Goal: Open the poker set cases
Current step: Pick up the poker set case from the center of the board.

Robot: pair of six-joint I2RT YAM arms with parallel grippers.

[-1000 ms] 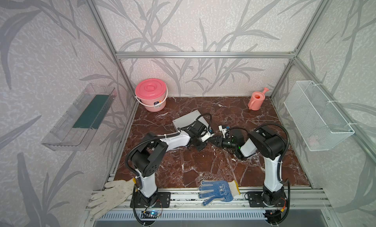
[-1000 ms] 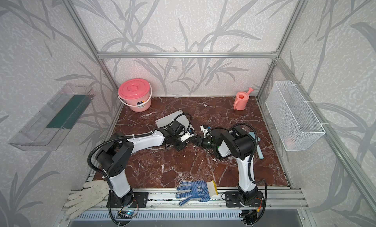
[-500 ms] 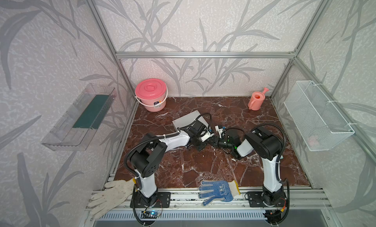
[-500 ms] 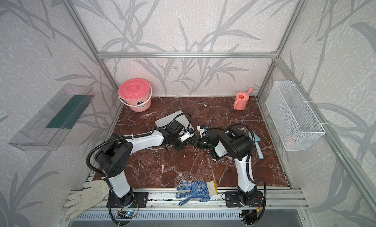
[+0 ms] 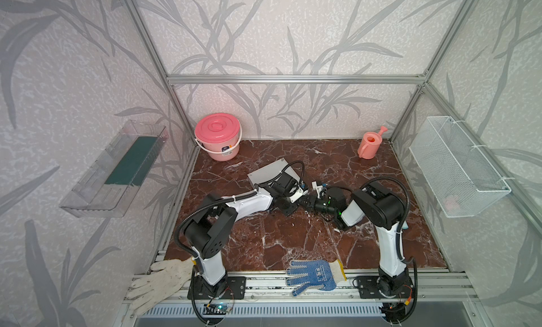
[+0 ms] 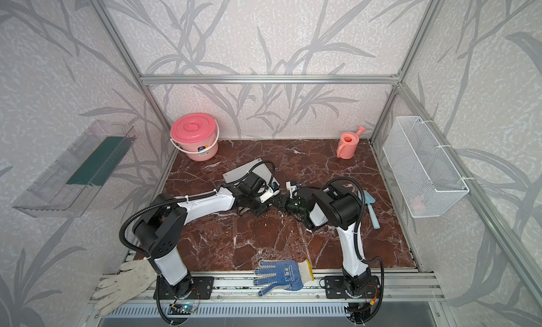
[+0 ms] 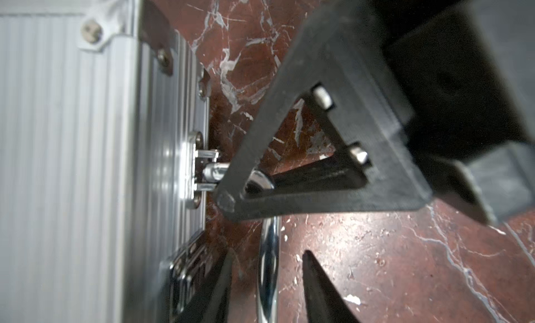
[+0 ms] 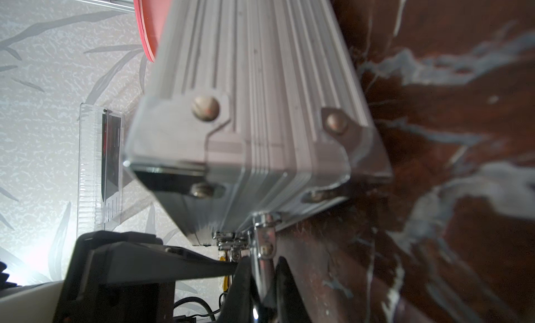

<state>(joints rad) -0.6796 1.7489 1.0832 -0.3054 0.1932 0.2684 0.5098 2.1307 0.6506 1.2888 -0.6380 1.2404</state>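
Right claw (image 8: 264, 260) is clamped on the chrome handle (image 7: 269, 237) of the silver case (image 5: 268, 173), which lies flat and closed near the middle of the desk (image 5: 293, 240); this grip probably steadies it. Left claw (image 7: 267, 253) stands open astride that same handle, gripping nothing, and looks free to work the latch (image 7: 185, 275) just beside it.

**What sits around your workspace**

On the marble tabletop (image 5: 293, 246) you have a lidded pink bucket (image 5: 217, 136) back left, a pink watering can (image 5: 370, 143) back right, and a teal trowel (image 6: 372, 214) near the right edge. A blue dotted glove (image 5: 315, 275) and a white glove (image 5: 159, 281) lie along the front rail. A wire basket (image 5: 457, 170) hangs on the right wall and a clear tray (image 5: 117, 167) on the left.
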